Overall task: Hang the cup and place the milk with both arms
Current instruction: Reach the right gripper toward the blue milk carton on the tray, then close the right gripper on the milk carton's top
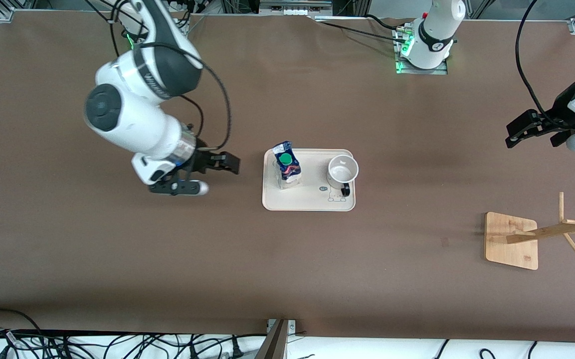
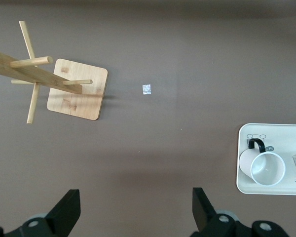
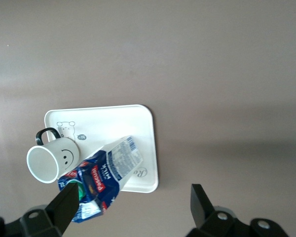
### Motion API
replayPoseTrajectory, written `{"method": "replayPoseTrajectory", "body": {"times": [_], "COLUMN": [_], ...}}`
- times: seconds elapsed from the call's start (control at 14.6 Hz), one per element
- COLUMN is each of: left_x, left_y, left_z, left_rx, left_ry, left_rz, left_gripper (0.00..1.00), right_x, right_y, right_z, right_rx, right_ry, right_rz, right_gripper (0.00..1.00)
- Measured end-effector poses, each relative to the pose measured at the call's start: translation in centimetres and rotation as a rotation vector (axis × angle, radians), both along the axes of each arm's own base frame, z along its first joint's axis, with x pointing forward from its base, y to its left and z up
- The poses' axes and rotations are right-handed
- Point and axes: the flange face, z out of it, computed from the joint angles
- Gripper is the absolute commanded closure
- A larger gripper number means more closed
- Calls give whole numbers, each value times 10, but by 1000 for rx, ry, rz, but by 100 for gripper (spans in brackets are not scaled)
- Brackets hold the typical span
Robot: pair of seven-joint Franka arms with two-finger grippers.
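Observation:
The white cup [image 1: 342, 171] with a black handle stands upright on the cream tray [image 1: 312, 202], at the tray's end toward the left arm. The blue-topped milk carton [image 1: 287, 167] with a green cap stands on the same tray, toward the right arm. My right gripper [image 1: 217, 172] is open and empty over the table beside the tray's milk end. In the right wrist view the milk [image 3: 101, 173] lies close by one finger of the right gripper [image 3: 133, 202], next to the smiley cup [image 3: 49, 158]. My left gripper [image 1: 519, 130] is open and empty, high over the table at the left arm's end.
A wooden rack [image 1: 546, 232] with pegs stands on a square base [image 1: 511, 242] at the left arm's end, nearer the front camera than the tray. The left wrist view shows the rack [image 2: 39, 74], the cup [image 2: 262, 165] and the tray [image 2: 281, 133], and the left gripper [image 2: 135, 207].

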Motion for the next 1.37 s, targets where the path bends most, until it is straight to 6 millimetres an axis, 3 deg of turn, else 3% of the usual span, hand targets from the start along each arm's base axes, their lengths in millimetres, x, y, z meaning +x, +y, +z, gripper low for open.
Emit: {"method": "replayPoseTrajectory", "body": {"times": [0.34,0.62,0.75,0.96,1.37], "left_x": [-1,-1,-1,-1,-1], "left_y": [-1,-3,-3,-3,-4], "left_z": [1,2,2,2,2], "left_rx": [0,0,0,0,0], "left_ry": [-1,-2,-1,2,2], "left_rz": [-2,-5,-6,-6,-6], "left_gripper": [0,0,0,0,0], "right_x": [-23,-44,-50,-52,-54], "right_y": [46,105,123,129,133], "right_z": [-9,-47,-66,-80,-81], "right_rx": [-2,-8,-15,-31,-40], "right_ry": [-9,-38,-59,-60,-69], "right_rz": [64,19,-1,2,13], "right_gripper": [0,0,0,0,0]}}
